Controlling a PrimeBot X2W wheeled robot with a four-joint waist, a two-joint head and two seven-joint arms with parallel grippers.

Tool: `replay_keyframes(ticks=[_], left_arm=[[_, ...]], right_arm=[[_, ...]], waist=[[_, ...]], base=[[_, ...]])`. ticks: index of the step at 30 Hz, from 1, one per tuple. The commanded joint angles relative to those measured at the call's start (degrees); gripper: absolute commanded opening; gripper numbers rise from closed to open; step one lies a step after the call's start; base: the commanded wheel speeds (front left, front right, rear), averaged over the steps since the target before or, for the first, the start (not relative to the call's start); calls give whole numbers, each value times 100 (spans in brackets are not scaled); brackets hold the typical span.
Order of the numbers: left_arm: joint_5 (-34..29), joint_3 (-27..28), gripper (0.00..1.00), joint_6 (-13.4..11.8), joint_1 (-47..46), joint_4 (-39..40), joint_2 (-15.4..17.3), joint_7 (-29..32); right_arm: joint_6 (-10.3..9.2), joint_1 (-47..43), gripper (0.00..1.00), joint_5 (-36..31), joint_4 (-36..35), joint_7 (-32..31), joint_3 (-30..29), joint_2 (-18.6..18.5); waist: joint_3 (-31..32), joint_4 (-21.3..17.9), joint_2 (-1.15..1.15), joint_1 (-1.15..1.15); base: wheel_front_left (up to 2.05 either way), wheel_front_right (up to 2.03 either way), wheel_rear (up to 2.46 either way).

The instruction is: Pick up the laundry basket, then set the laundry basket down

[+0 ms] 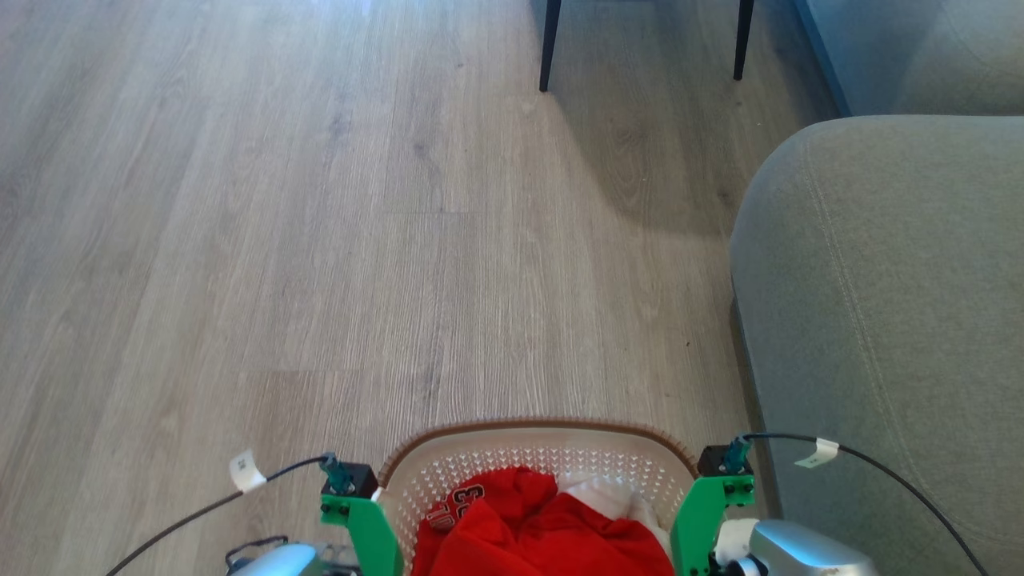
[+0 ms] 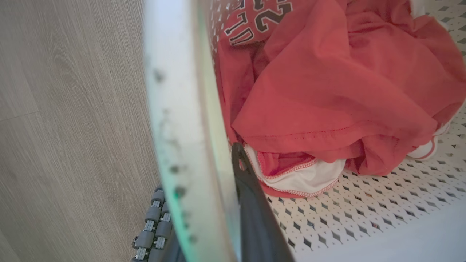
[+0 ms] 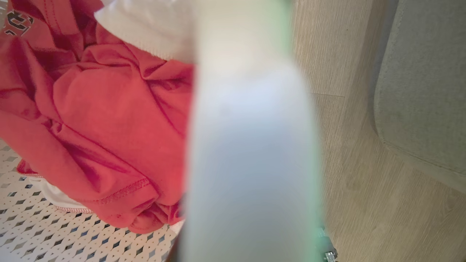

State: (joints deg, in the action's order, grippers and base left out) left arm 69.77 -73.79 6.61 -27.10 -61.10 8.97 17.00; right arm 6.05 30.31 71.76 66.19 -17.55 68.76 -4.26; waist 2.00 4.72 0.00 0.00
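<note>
One laundry basket (image 1: 544, 436) sits at the bottom centre of the head view, between the robot's two green gripper mounts and just left of a grey sofa (image 1: 880, 320). Whether it rests on the wooden floor (image 1: 320, 240) or hangs above it cannot be told. Its perforated white walls and brown woven-look rim hold a crumpled red garment (image 1: 544, 528) with dark-and-white lettering and a white garment (image 1: 608, 496) tucked beside it.

The left gripper (image 2: 198, 182) is clamped across the basket's white left edge: one dark finger (image 2: 251, 207) lies inside against the wall, and the other finger (image 2: 154, 225) sits outside, mostly hidden.

The right gripper (image 1: 704, 512) is at the basket's right edge. In its wrist view a blurred white band hides the fingers, so its grip cannot be told.

Two cables, each with one white tag (image 1: 246, 470), arch from the mounts. Two dark furniture legs (image 1: 550, 44) stand far off.
</note>
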Motion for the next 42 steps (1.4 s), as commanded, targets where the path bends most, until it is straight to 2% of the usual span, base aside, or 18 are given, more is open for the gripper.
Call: replay_keyframes(ticks=[1,29,42], left_arm=[[-15,44,0,88,-293,68,96,-50],[0,44,0,88,-292,59,82,-12],[-109,44,0,88,-430,-20,-55,-218]], right_arm=[[144,266,0,-31,-165,70,119,138],[144,339,0,168,-111,139,302,138],[144,534,0,124,8,333,346,138]], waist=[[3,-1,0,0],[-30,37,0,0],[-516,39,0,0]], base=[[0,0,0],[0,0,0],[0,0,0]])
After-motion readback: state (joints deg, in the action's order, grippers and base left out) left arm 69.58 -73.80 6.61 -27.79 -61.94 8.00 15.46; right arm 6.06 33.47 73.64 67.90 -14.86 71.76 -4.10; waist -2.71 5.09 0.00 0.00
